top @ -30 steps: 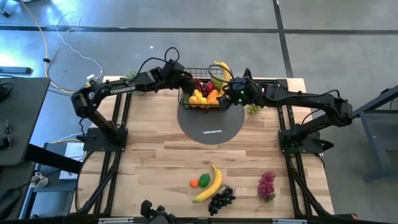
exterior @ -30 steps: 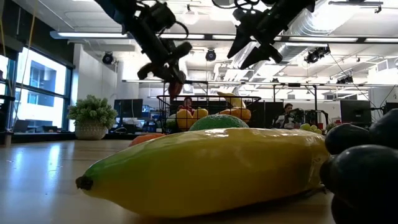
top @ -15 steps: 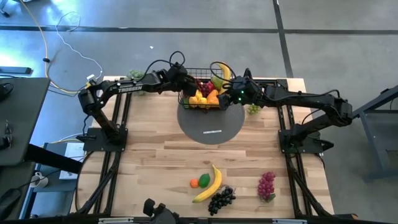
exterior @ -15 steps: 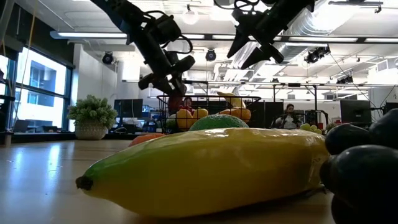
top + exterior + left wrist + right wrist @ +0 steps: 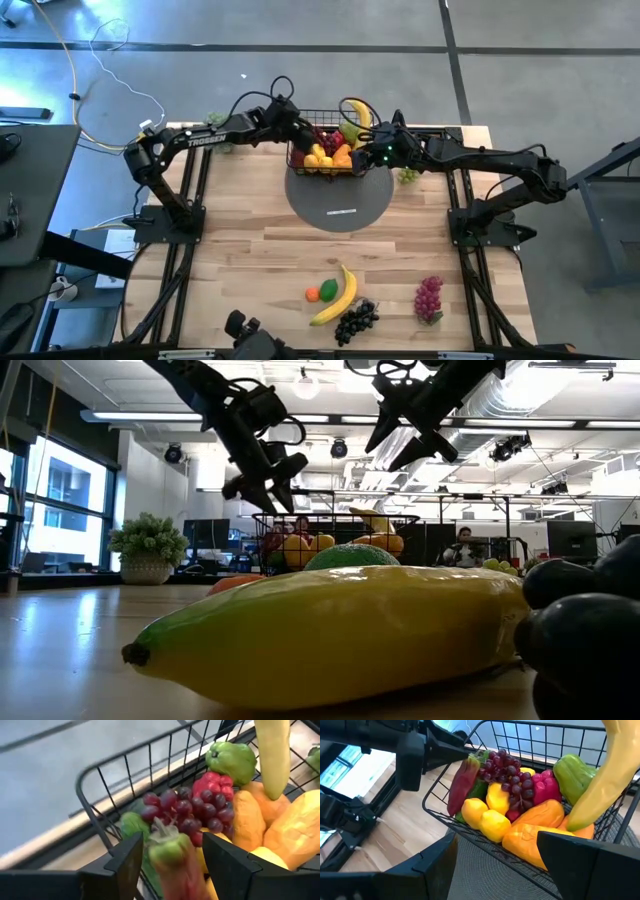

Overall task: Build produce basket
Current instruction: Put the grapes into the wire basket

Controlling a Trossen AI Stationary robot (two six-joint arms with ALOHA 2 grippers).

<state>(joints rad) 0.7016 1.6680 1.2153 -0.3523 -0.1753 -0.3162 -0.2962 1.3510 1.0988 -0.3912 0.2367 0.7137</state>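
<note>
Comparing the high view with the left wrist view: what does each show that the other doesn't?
Only the high view shows the right gripper beside the basket, the grey mat, and the near-edge produce: a banana, black grapes and purple grapes. Only the left wrist view shows the left gripper open around a red pepper with a green stem, at the basket's rim. Both show the basket filled with grapes, yellow and orange fruit, and an upright banana.

An open-plan lab or office: exposed ceiling ducts [image 5: 520,405], strip lights [image 5: 150,417], rows of monitors [image 5: 572,538], a seated person [image 5: 462,546], polished concrete floor [image 5: 250,75] around the wooden desk [image 5: 260,260].
</note>
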